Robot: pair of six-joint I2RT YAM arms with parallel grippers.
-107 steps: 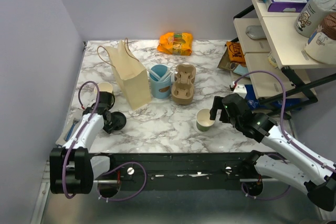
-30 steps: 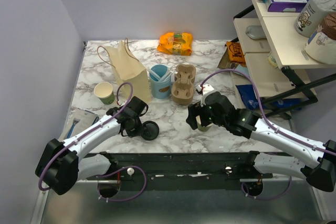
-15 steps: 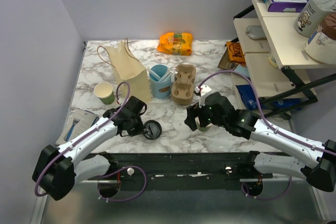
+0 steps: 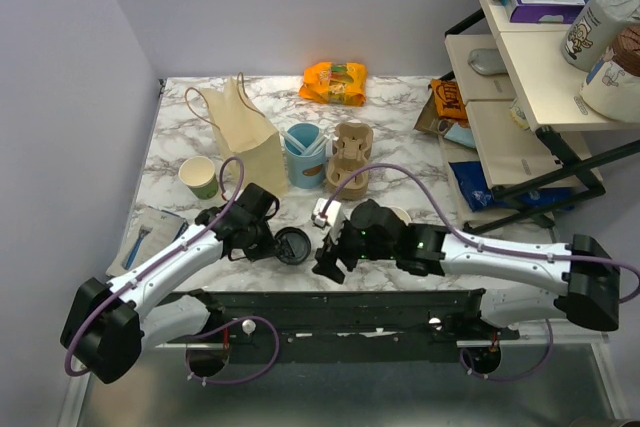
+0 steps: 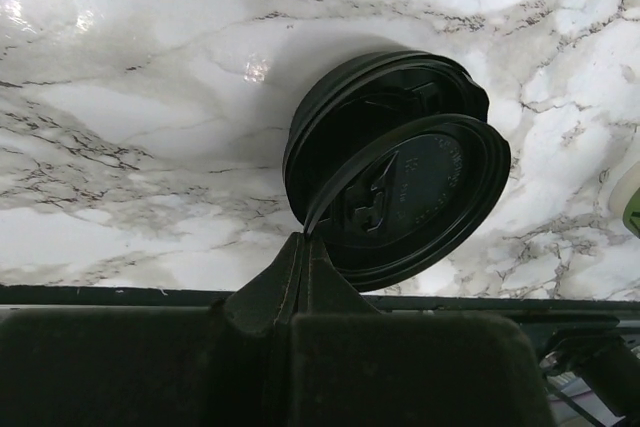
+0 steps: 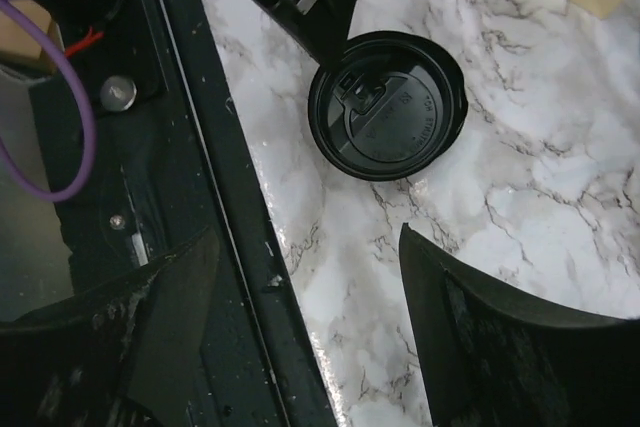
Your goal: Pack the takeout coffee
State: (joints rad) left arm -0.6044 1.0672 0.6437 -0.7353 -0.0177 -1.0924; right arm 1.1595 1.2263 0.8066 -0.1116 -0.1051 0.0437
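A round black lid (image 4: 292, 246) hangs tilted just above the marble near the table's front edge. My left gripper (image 4: 279, 244) is shut on its rim. In the left wrist view the lid (image 5: 400, 172) sits right past the closed fingertips (image 5: 305, 242). My right gripper (image 4: 333, 257) hovers open just right of the lid, holding nothing. The right wrist view shows the lid (image 6: 385, 107) ahead of that open gripper (image 6: 310, 317), over the marble. The coffee cup (image 4: 402, 214) stands behind my right arm; only its cream rim shows.
A tan paper bag (image 4: 250, 147), a light-blue cup (image 4: 305, 155) and a cardboard cup carrier (image 4: 350, 157) stand mid-table. A lidless green cup (image 4: 200, 175) is at the left, with a cutlery packet (image 4: 150, 232) nearer. An orange snack bag (image 4: 335, 82) lies at the back. Shelves (image 4: 540, 77) stand at the right.
My right arm has swung left and toward the front edge, away from the coffee cup and up beside the lid. My left gripper has kept hold of the lid, shifting slightly right.
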